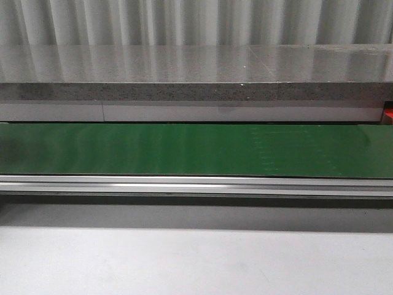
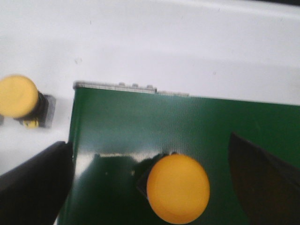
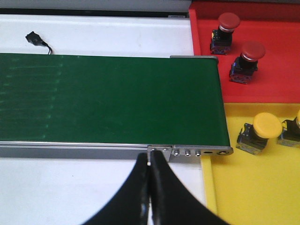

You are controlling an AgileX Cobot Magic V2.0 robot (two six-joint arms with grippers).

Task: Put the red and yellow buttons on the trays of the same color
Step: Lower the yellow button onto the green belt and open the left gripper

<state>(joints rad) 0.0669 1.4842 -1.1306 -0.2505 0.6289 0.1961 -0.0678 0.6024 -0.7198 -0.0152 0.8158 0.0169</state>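
Note:
In the left wrist view a yellow button (image 2: 178,188) stands on the green belt (image 2: 197,126), near the belt's end. My left gripper (image 2: 149,143) is open, and its dark fingers (image 2: 33,183) stand wide on either side of the button without touching it. A second yellow button (image 2: 18,96) lies off the belt on the white surface. In the right wrist view my right gripper (image 3: 150,157) is shut on nothing, over the white table just short of the belt's rail. Two red buttons (image 3: 228,21) (image 3: 252,49) stand on the red tray (image 3: 281,79). Yellow buttons (image 3: 266,125) sit on the yellow tray (image 3: 253,187).
The front view shows the green belt (image 1: 196,150), its metal rail (image 1: 196,184) and a grey stone ledge (image 1: 196,74) behind; neither arm appears there. A red sliver (image 1: 388,114) shows at its right edge. A small black part with a cable (image 3: 33,37) lies beyond the belt.

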